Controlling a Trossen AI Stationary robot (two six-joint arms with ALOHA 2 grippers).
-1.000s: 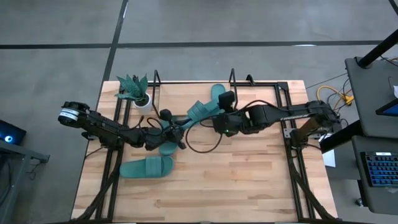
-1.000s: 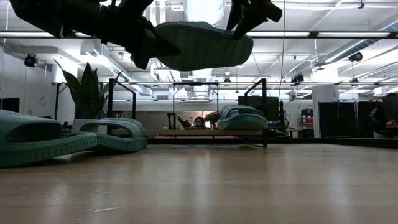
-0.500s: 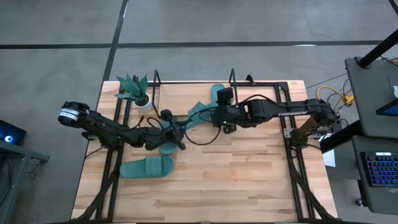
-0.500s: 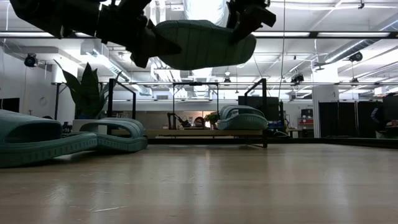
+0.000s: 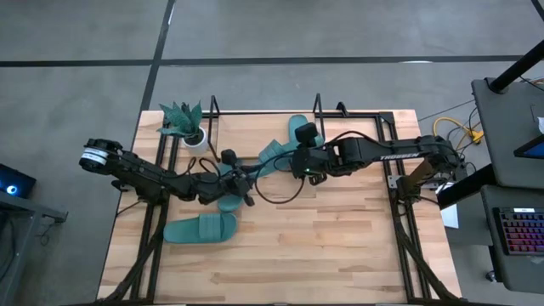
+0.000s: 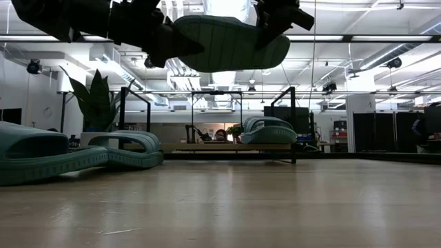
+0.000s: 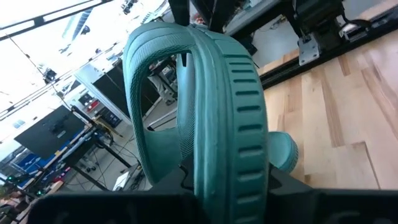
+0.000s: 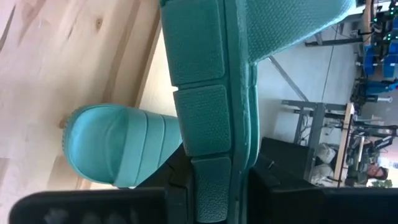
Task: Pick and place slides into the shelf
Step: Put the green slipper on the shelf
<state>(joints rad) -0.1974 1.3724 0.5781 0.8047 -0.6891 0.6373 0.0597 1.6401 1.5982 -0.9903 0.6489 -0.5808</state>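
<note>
One teal slide (image 5: 272,155) hangs in the air between my two grippers, tread down in the low view (image 6: 227,43). My left gripper (image 5: 238,175) is shut on its end toward the table's left. My right gripper (image 5: 297,161) is shut on the opposite end. A second slide (image 5: 299,129) rests on the shelf's board (image 6: 227,147). Two more slides lie flat on the table, one below my left gripper (image 5: 228,202) and one nearer the front (image 5: 200,228). My left gripper pinches the slide's left end (image 7: 227,177) between its two fingers, coming in level from the table's left and pointing along the slide. The slide is lifted clear and runs on away from the fingers, its strap (image 7: 155,56) arching to one side. My right gripper pinches the slide's other end (image 8: 214,177) between its two fingers, one on the tread side (image 8: 199,93). It slants down from the table's right. That end is held clear of the table, roughly level with the other end.
A small potted plant (image 5: 184,124) stands at the back left beside the shelf's black wire frame (image 5: 255,114). Bare wooden tabletop (image 5: 340,246) spreads across the near right. A person sits in the room far beyond the shelf (image 6: 220,135).
My right gripper has gone a little toward the table's left, onto the raised slide's free end, and has taken hold of it. The slide stays in the air, about level. My left arm has kept its place.
</note>
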